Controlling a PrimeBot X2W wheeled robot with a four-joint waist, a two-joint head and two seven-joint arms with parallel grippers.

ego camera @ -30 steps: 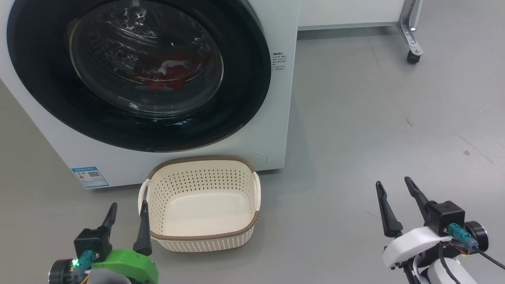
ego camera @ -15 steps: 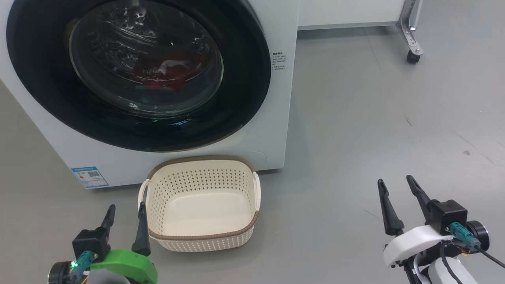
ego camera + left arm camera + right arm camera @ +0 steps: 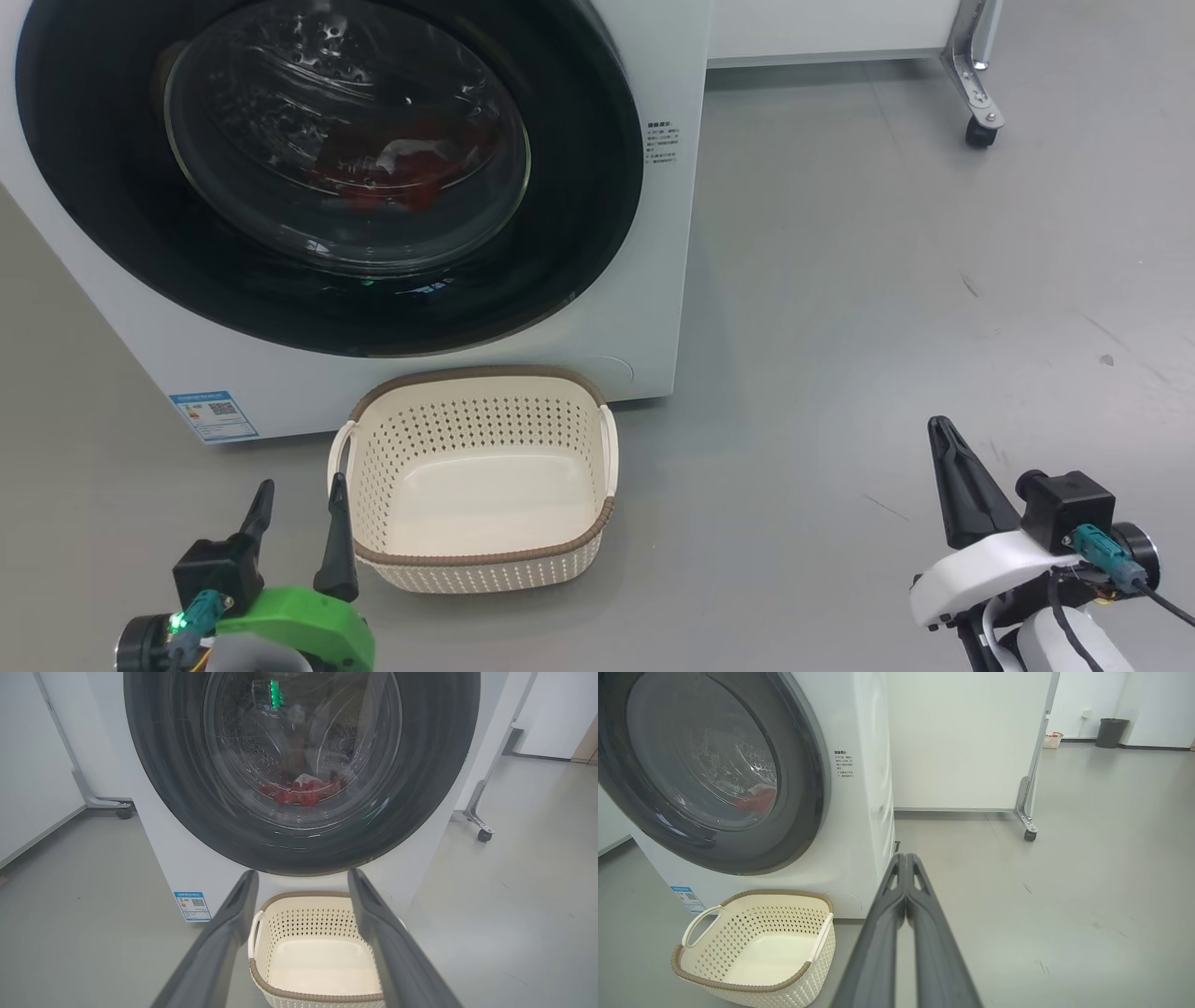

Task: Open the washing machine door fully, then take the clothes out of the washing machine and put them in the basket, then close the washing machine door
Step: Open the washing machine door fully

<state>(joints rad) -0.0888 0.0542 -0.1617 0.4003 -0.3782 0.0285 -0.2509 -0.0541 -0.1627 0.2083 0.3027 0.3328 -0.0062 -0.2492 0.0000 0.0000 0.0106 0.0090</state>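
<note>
Grey floor (image 3: 840, 327): basket (image 3: 476, 371) just beside left pincer (image 3: 303, 483).

The basket (image 3: 467, 425) sits before the washing machine (image 3: 667, 261); clothes (image 3: 392, 177) seemingly inside.

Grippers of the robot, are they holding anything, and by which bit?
Nothing is held. The left gripper is open beside the basket, and the right gripper is shut on nothing, above the floor.

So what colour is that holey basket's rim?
Brown, on the cream perforated plastic basket; clearest in the right wrist view.
</note>
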